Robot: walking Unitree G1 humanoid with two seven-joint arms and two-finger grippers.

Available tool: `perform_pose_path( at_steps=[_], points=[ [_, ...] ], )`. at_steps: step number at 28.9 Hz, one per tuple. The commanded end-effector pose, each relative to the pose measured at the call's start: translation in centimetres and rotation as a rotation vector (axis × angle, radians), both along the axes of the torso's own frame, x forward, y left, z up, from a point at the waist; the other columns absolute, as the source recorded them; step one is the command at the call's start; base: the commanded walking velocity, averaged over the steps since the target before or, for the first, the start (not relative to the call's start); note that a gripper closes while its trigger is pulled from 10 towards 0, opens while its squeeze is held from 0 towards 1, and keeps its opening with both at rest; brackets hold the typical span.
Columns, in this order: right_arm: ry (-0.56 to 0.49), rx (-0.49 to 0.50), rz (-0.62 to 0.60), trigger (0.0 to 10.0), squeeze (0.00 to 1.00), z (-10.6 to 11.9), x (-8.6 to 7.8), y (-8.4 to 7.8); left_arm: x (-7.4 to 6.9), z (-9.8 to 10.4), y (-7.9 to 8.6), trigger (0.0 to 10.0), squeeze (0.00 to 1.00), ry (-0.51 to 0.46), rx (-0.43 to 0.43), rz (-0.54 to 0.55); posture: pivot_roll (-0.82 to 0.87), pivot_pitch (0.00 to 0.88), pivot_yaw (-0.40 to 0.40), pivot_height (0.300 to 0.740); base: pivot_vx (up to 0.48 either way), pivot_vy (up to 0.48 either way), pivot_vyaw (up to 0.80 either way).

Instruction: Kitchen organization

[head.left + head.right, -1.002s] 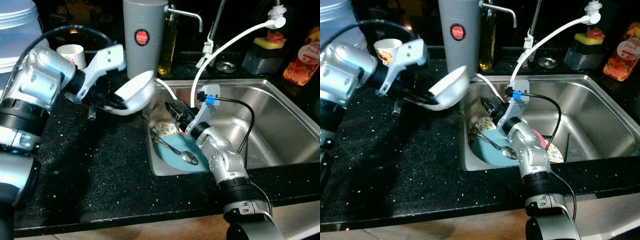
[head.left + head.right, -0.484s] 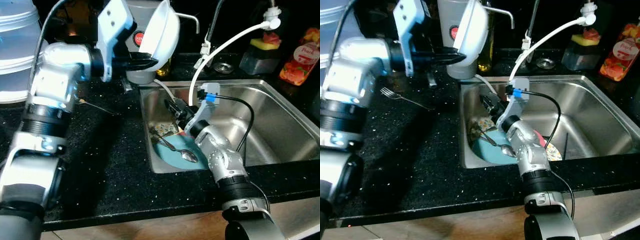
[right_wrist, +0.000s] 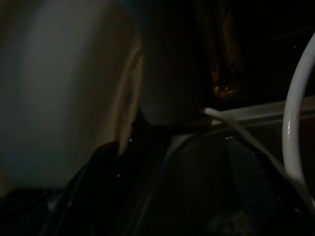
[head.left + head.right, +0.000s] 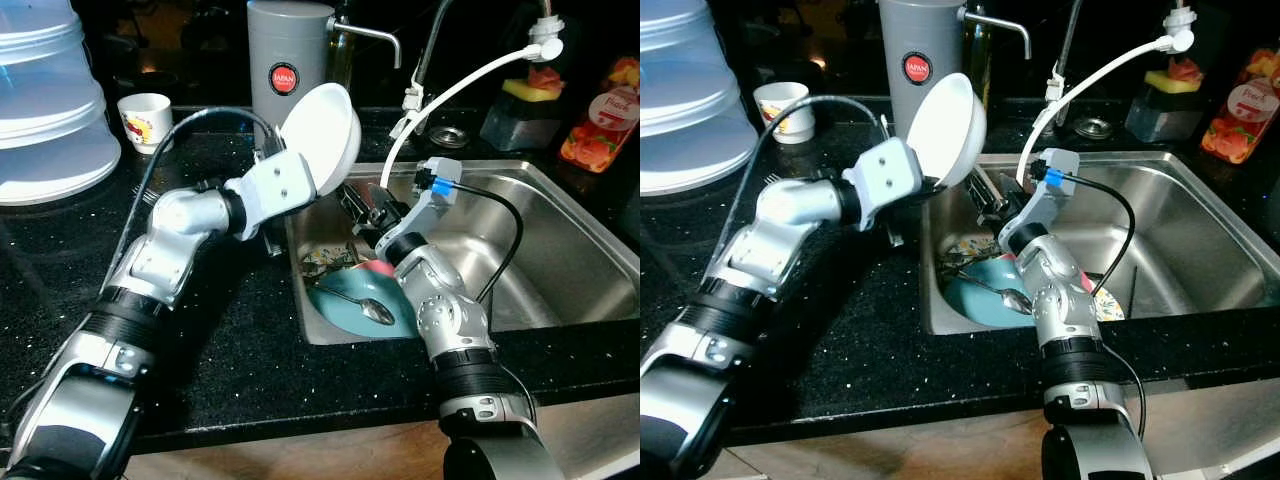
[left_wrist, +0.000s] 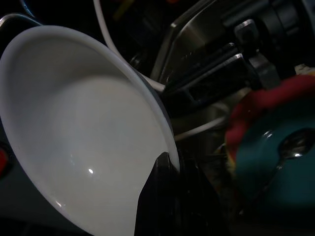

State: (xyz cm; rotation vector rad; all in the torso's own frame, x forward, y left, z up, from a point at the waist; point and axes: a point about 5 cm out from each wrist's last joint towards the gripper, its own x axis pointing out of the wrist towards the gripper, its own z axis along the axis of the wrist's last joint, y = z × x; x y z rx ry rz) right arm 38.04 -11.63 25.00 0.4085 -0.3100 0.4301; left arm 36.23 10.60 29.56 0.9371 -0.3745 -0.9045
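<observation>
Spoon (image 4: pixel 365 307) lies on teal plate (image 4: pixel 350 305) in sink (image 4: pixel 560 250). Right gripper (image 4: pixel 362 207) above the plate, fingers open. Left gripper (image 4: pixel 318 185) clamps white bowl (image 4: pixel 322 138) by its rim, tilted over the sink's left edge. Grey canister (image 4: pixel 288 70) behind.

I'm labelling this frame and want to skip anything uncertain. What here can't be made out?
- Right wrist view: dark and blurred; a pale curved shape, likely the bowl.
- Patterned dish in the sink: mostly hidden under the teal plate and the right arm.
- Peach bottle: cut by the frame edge.
</observation>
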Motion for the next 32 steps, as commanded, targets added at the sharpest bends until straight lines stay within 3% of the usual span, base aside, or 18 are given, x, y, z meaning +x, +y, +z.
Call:
perform_pose_path(
  at_steps=[1,6,8,9,12,15,18,19,22,26,27,28,30,31,32],
  points=[
    [-0.110,0.042,-0.012,10.0,1.00,2.7,-0.3,0.1,-0.2,-1.6,-0.4,0.0,0.00,0.019,0.070,-0.029,0.09,0.093,-0.027,0.740,0.000,0.000,0.00],
    [-0.167,0.074,-0.064,10.0,1.00,4.1,-0.5,-0.5,0.0,-2.7,0.1,0.0,0.00,-0.010,0.144,-0.008,0.09,0.090,-0.022,0.740,0.000,0.000,0.00],
    [-0.189,0.067,-0.080,10.0,0.55,4.5,-0.6,-0.7,0.2,-3.1,0.4,0.0,0.00,-0.022,0.177,0.006,0.09,0.089,-0.023,0.740,0.000,0.000,0.00],
    [-0.201,0.066,-0.088,10.0,0.00,4.8,-0.6,-0.8,0.3,-3.4,0.6,0.0,0.00,-0.020,0.188,0.013,0.09,0.089,-0.023,0.740,0.000,0.000,0.00],
    [-0.218,0.063,-0.089,10.0,0.00,5.1,-0.7,-0.8,0.3,-3.7,0.7,0.0,0.00,-0.027,0.209,0.013,0.09,0.088,-0.022,0.740,0.000,0.000,0.00],
    [-0.196,-0.047,-0.039,10.0,0.00,5.0,-0.5,-0.1,0.4,-3.9,0.6,0.0,0.00,-0.046,0.218,0.010,0.09,0.088,-0.022,0.740,0.000,0.000,0.00],
    [-0.183,-0.095,-0.042,10.0,0.00,4.7,-0.4,0.1,0.5,-3.9,0.6,0.0,0.00,-0.059,0.221,0.017,0.09,0.088,-0.022,0.740,0.000,0.000,0.00],
    [-0.152,-0.238,-0.082,10.0,1.00,3.9,0.0,0.1,0.7,-3.6,0.7,0.0,0.00,-0.089,0.222,0.033,0.09,0.087,-0.022,0.740,0.000,0.000,0.00],
    [-0.096,-0.385,-0.131,10.0,1.00,2.8,0.5,-0.2,0.8,-3.2,0.7,0.0,0.00,-0.130,0.216,0.037,0.09,0.085,-0.021,0.740,0.000,0.000,0.00],
    [-0.049,-0.389,-0.126,10.0,1.00,2.2,0.7,-0.1,0.7,-3.1,0.5,0.0,0.00,-0.151,0.213,0.023,0.09,0.085,-0.021,0.740,0.000,0.000,0.00],
    [-0.030,-0.395,-0.119,10.0,0.55,1.9,0.8,-0.1,0.7,-3.1,0.3,0.0,0.00,-0.166,0.215,0.013,0.09,0.085,-0.022,0.740,0.000,0.000,0.00],
    [-0.013,-0.398,-0.114,10.0,0.00,1.7,0.8,0.0,0.6,-3.0,0.2,0.0,0.00,-0.182,0.215,0.004,0.09,0.085,-0.022,0.740,0.000,0.000,0.00],
    [0.038,-0.369,-0.098,10.0,0.00,1.1,1.0,0.0,0.4,-2.8,-0.1,0.0,0.00,-0.219,0.208,-0.017,0.09,0.085,-0.022,0.740,0.000,0.000,0.00],
    [0.120,-0.285,-0.065,8.5,0.00,0.4,1.1,0.0,0.2,-2.5,-0.4,0.0,0.00,-0.261,0.195,-0.039,0.09,0.085,-0.022,0.740,0.000,0.000,0.00],
    [0.120,-0.285,-0.065,8.5,0.00,0.4,1.1,0.0,0.2,-2.5,-0.4,0.0,0.00,-0.261,0.195,-0.039,0.09,0.085,-0.022,0.740,0.000,0.000,0.00]
  ],
)
